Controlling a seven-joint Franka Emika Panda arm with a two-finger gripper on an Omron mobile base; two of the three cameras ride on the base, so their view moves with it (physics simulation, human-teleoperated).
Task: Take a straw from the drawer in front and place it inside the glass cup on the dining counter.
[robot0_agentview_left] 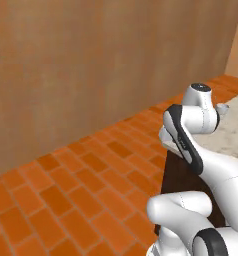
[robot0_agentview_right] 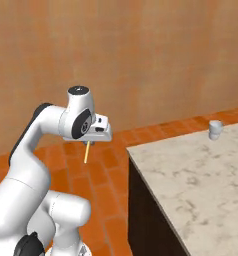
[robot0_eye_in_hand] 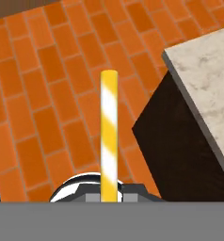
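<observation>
1. Nearest to you is the claw [robot0_agentview_right: 91, 142], left of centre in the right base view, pointing down over the brick floor [robot0_agentview_right: 106, 165]. Its jaws are clamped together on the top end of the straw [robot0_agentview_right: 86, 151], which hangs straight down below them.

2. In the hand view the straw [robot0_eye_in_hand: 108, 136] runs up the middle of the frame, yellow with white spiral stripes. I judge it very light, fairly stiff but crushable, and smooth enough to slip or swing. Your hold is at one end; that leaves the free length to go into the cup, so keep it.

3. Count: one straw, one claw.

4. Farther out, the dining worktop [robot0_agentview_right: 191, 180] fills the lower right of the right base view, with beige veined marble over a dark base. The straw is beside its corner, over the floor, not above the marble.

5. Farthest, the glass cup [robot0_agentview_right: 215, 129] stands upright near the worktop's far edge, at the right of the frame, well apart from the straw. One cup; probably light and easy to tip, so lower the straw in gently.
</observation>
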